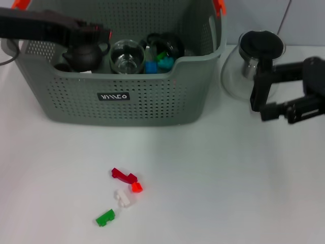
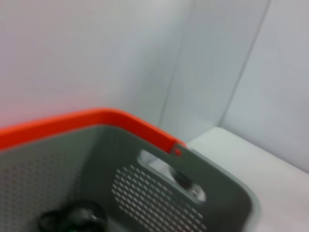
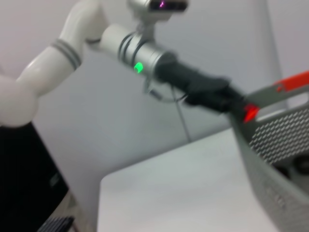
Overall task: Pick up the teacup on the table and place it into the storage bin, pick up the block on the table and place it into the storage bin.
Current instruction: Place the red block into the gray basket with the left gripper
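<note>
Risk: left end effector (image 1: 99, 34), fingers' state unclear, hangs over storage bin (image 1: 127, 109); withdrawing low could snag the rim. Blocks (image 1: 124, 198) lie well away.

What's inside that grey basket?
The storage bin holds a dark teapot, a clear glass cup, blue and green blocks and something black behind them; its front wall hides the floor.

storage bin (image 1: 127, 71): matt grey perforated plastic | pot (image 1: 249, 66): clear glossy glass | table (image 1: 228, 178): smooth white
</note>
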{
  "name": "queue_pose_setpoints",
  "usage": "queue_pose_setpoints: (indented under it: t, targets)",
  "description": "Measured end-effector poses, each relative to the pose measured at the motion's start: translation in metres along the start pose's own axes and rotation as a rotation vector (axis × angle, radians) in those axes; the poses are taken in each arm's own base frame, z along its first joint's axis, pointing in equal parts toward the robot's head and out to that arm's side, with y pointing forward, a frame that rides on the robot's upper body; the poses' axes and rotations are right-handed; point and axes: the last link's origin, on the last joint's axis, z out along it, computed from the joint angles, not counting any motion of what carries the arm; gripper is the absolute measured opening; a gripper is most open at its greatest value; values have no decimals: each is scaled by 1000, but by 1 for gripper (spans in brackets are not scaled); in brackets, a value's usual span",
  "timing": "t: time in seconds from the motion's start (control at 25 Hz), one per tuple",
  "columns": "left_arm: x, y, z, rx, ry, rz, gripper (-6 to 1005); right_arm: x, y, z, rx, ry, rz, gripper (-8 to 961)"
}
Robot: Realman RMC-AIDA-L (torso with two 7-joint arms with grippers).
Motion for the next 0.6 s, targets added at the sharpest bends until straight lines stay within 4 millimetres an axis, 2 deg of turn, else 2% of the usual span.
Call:
queue_pose_setpoints:
  t: [0.28, 0.6]
  targets:
    - [5, -15, 21, 76, -1, 11, 263, 4, 2, 29, -87, 100, 1, 925]
    - [6, -25, 48, 152, -64, 49, 280, 0, -7, 72, -84, 219, -30, 924]
